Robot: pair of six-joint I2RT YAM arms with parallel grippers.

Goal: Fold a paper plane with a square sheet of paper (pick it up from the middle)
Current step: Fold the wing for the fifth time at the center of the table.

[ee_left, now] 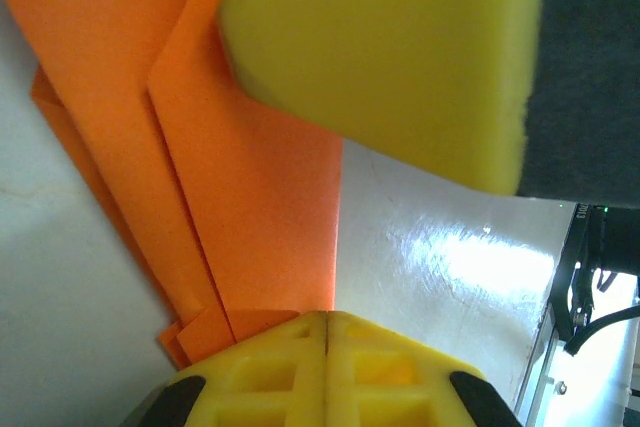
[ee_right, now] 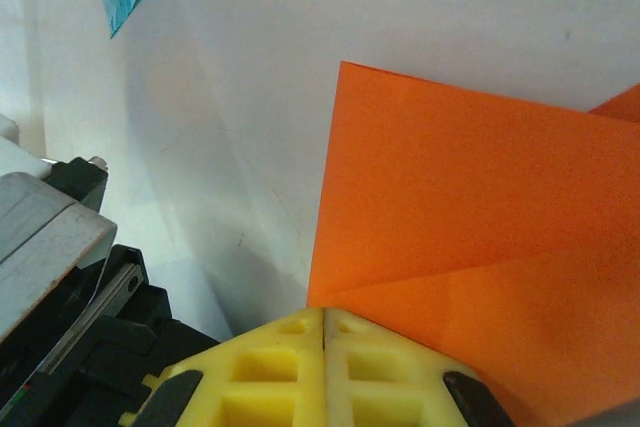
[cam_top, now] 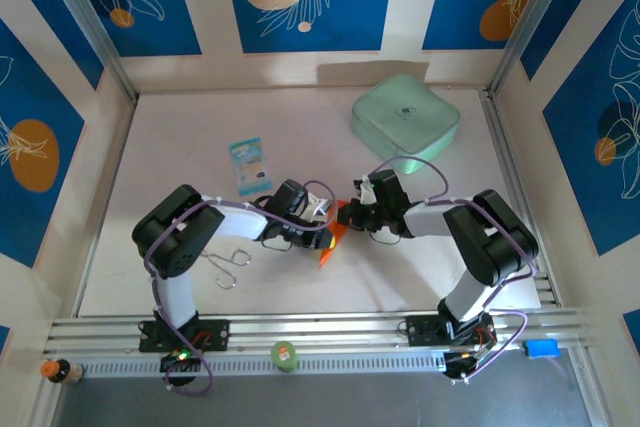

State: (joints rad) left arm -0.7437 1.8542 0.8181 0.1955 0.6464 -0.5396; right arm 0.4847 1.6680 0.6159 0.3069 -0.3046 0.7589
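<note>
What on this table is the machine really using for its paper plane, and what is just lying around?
In use: folded orange paper; left end effector and right end effector, both shut on it.
Lying about: mint-green box; blue-and-white packet; small bottle by the front rail.

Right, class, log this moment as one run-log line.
folded orange paper: gripped from both sides | left gripper: shut on it | right gripper: shut on it

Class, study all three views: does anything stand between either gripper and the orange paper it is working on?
Nothing visible does. The left gripper and right gripper, both shut, have tips at the orange paper; the blue packet lies apart.
</note>
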